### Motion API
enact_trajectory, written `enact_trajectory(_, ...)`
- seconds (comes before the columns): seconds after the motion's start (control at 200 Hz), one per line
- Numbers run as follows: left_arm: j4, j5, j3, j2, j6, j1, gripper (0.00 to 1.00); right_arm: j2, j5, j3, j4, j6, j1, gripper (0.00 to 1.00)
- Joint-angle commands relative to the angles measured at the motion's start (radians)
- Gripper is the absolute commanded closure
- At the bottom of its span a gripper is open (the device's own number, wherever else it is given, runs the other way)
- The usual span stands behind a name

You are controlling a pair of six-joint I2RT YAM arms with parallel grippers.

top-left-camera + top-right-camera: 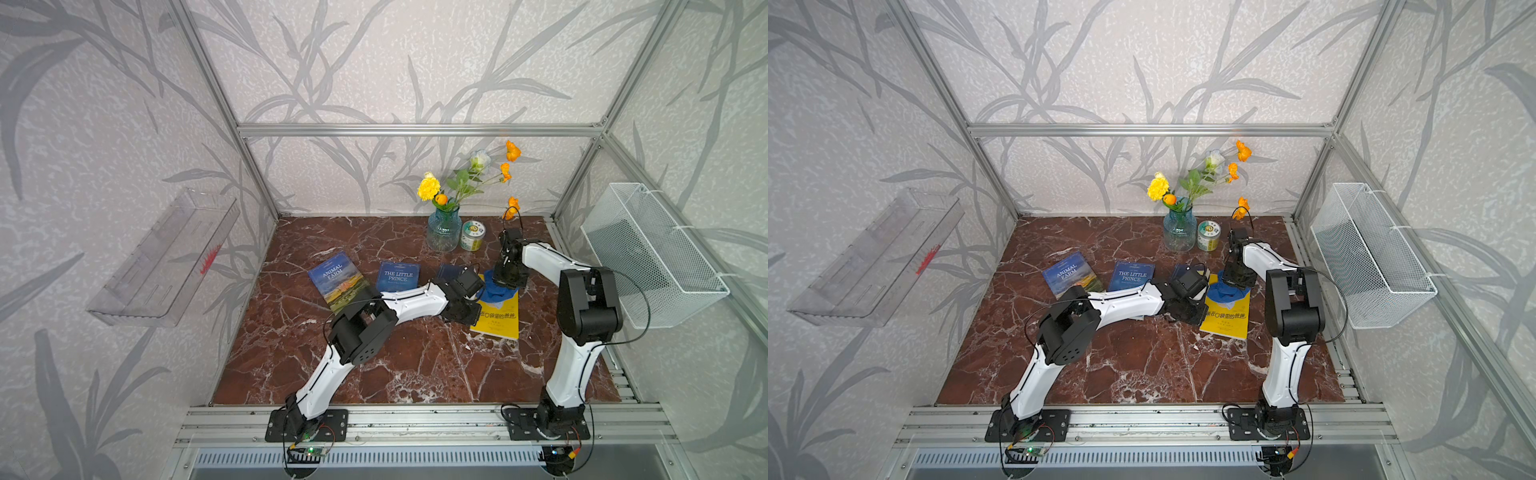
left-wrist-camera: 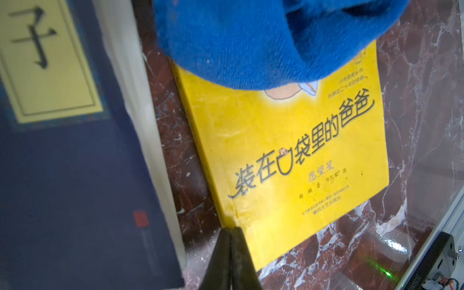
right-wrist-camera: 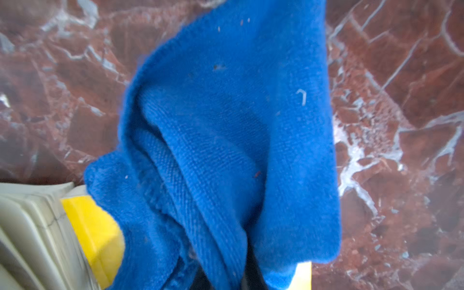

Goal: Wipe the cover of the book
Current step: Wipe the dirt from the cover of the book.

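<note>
Nearest first: yellow book (image 1: 496, 322) flat on marble table (image 1: 374, 365), right of centre, cover up, near half bare. At its near-left, spine-side corner, left gripper (image 2: 230, 241): jaws pressed together, nothing held, tips on or just above the corner, cannot tell which. Dark blue book (image 2: 75, 175) alongside on the left, strip of table between, no contact.

Farther on, blue cloth (image 2: 251, 45) heaped over far end of the cover. Bunched top of cloth pinched in right gripper (image 1: 508, 279), jaws closed on the fold, right above far part of the book.

Handling, as a guess: thin, light paperback with slick, scuffed cover. Likely to skate on polished stone under a wipe, so better pinned at a corner or along the spine than lifted. Stiff enough to take downward pressure flat. Cloth soft and limp, apt to roll under itself. Best gripped by a gathered wad with loose tail dragged flat toward near edge.
</note>
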Motion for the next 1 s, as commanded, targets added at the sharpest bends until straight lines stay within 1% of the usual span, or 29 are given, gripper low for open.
enact_trajectory(0.0, -0.114, 0.004, -0.047, 0.029, 0.003, -0.018, 0.94, -0.051, -0.007, -0.181, -0.041, 0.003, 0.058, 0.91)
enact_trajectory(0.08, -0.116, 0.003, -0.046, 0.028, 0.003, -0.018, 0.94, -0.15, -0.02, -0.323, 0.0, 0.027, 0.095, 0.91)
enact_trajectory(0.155, -0.114, 0.003, -0.045, 0.029, 0.003, -0.018, 0.94, -0.242, -0.052, -0.447, 0.038, 0.058, 0.101, 0.91)
enact_trajectory(0.24, -0.114, 0.004, -0.045, 0.03, 0.003, -0.018, 0.94, -0.328, -0.053, -0.51, 0.065, 0.072, 0.1, 0.9)
enact_trajectory(0.305, -0.114, 0.006, -0.044, 0.032, 0.002, -0.018, 0.94, -0.339, -0.032, -0.491, 0.06, 0.06, 0.09, 0.9)
enact_trajectory(0.365, -0.114, 0.007, -0.044, 0.033, 0.001, -0.018, 0.94, -0.309, -0.034, -0.433, 0.041, 0.046, 0.065, 0.9)
enact_trajectory(0.445, -0.114, 0.002, -0.045, 0.03, 0.003, -0.018, 0.94, -0.239, -0.05, -0.34, 0.028, 0.025, 0.017, 0.9)
enact_trajectory(0.48, -0.114, -0.001, -0.047, 0.03, 0.003, -0.018, 0.94, -0.179, -0.055, -0.295, 0.021, 0.017, -0.004, 0.9)
enact_trajectory(0.585, -0.116, -0.01, -0.048, 0.029, 0.006, -0.018, 0.94, -0.061, -0.068, -0.16, -0.022, 0.0, -0.05, 0.88)
enact_trajectory(0.695, -0.12, -0.015, -0.047, 0.027, 0.008, -0.019, 0.94, -0.018, -0.05, -0.087, -0.055, -0.013, -0.061, 0.87)
enact_trajectory(0.815, -0.117, -0.014, -0.047, 0.025, 0.007, -0.019, 0.94, -0.053, -0.02, -0.103, -0.065, -0.024, -0.063, 0.87)
enact_trajectory(0.995, -0.12, -0.01, -0.043, 0.031, 0.007, -0.019, 0.94, -0.172, -0.077, -0.3, 0.002, -0.021, -0.058, 0.87)
